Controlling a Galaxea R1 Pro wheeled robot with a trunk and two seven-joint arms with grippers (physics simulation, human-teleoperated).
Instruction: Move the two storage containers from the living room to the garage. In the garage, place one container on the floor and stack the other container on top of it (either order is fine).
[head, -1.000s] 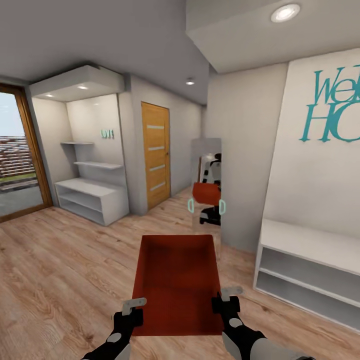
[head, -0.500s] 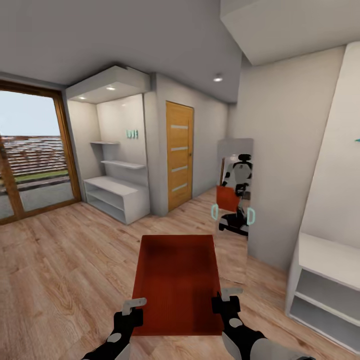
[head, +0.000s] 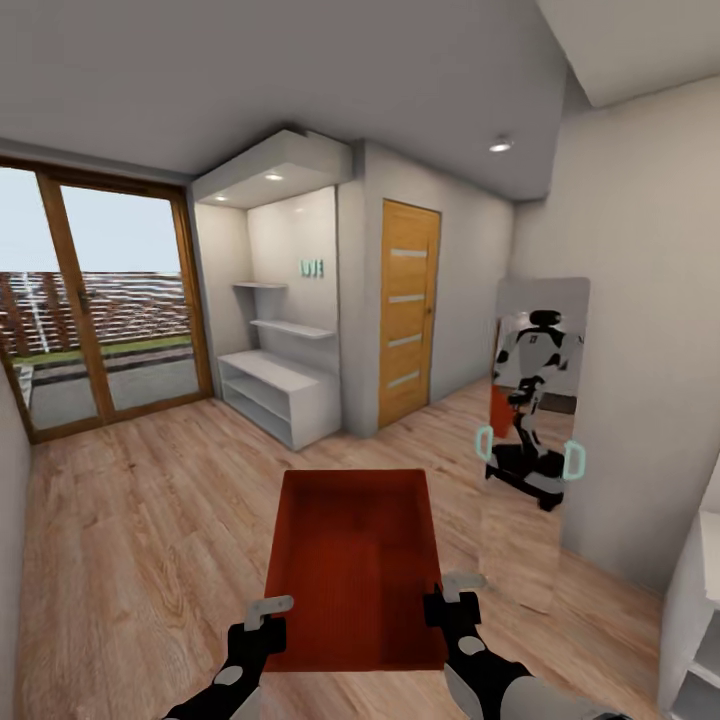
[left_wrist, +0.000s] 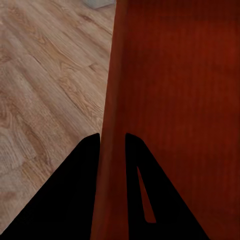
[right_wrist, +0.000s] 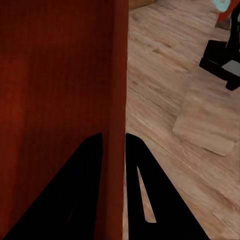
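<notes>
The room is a bright hall with a light wood plank floor (head: 130, 540), wood-framed glass doors (head: 100, 310) on the far side, a white shelf unit (head: 280, 395) in a lit alcove, a wooden door (head: 408, 310) beside it, and a tall mirror (head: 535, 430) leaning on the wall that throws back the robot's own reflection. In front of the robot, held level above the planks and well clear of them, is one red-orange storage container (head: 352, 565), open top up, long axis pointing away from the body. The left pincer (head: 268, 612) is clamped over the container's left side wall and the right pincer (head: 455, 590) over its right side wall; each wrist view shows the thin wall running between the two dark fingers (left_wrist: 75, 190), one finger inside the bin and one outside (so both are closed on it, not spread). The bin looks light and fairly stiff, but those thin, smooth walls could flex or slip if the grips drift apart, so the sensible hold is just this: opposite long walls, near the close end, kept level. Judging by the plank floor, the garage is not reached yet.
</notes>
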